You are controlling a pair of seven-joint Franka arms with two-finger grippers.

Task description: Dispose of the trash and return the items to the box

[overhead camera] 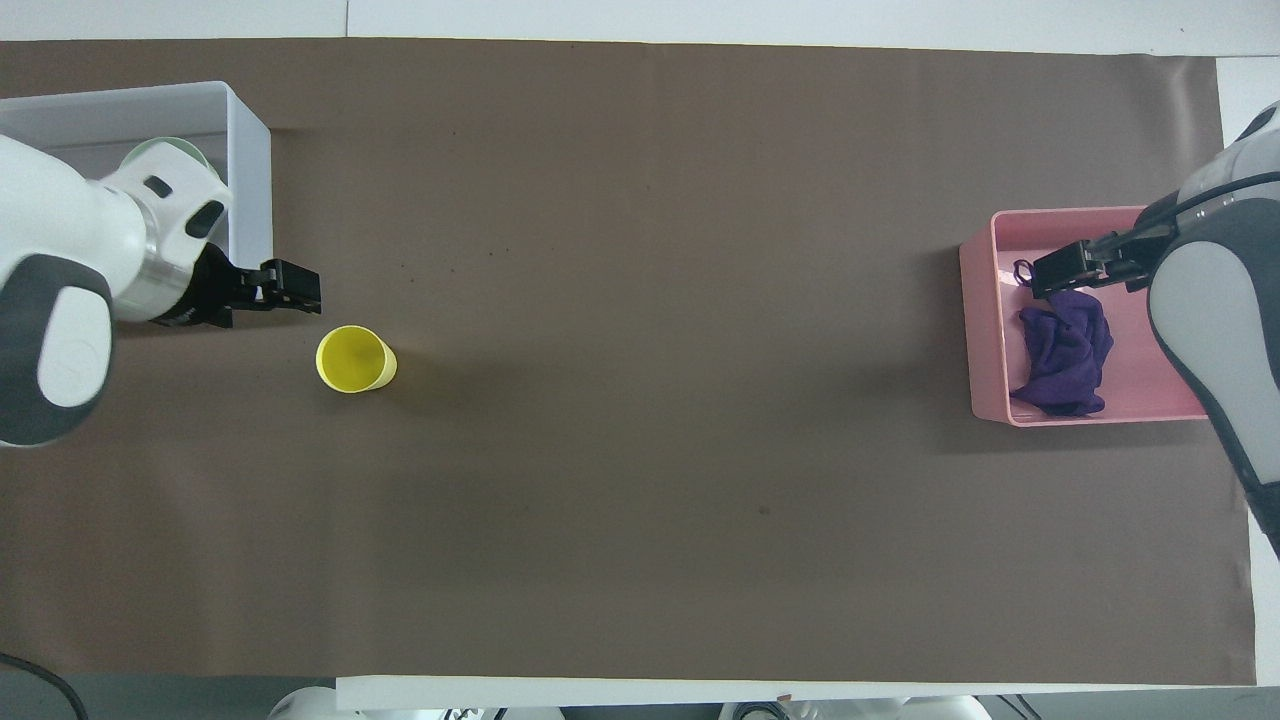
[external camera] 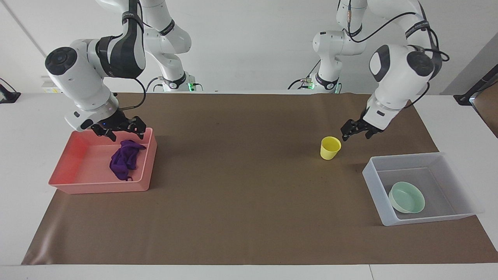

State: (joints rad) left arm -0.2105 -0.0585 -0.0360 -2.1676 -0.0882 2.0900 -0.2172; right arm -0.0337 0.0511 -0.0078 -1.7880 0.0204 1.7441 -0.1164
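Note:
The purple fabric (external camera: 123, 159) lies loose in the pink tray (external camera: 89, 182), also in the overhead view (overhead camera: 1065, 350). My right gripper (external camera: 121, 131) hangs open and empty just above the fabric, over the inside of the tray. The mint-green bowl (external camera: 407, 197) sits in the translucent box (external camera: 404, 158); in the overhead view my left arm hides most of the bowl (overhead camera: 172, 145). The yellow cup (external camera: 330, 147) stands upright on the mat, outside the box (overhead camera: 352, 358). My left gripper (external camera: 355, 132) is open and empty, over the mat close beside the cup (overhead camera: 290, 287).
A brown mat (external camera: 241, 175) covers the table. The box (overhead camera: 250, 150) is at the left arm's end and the pink tray (overhead camera: 985, 320) at the right arm's end. The mat between them is bare except for the yellow cup.

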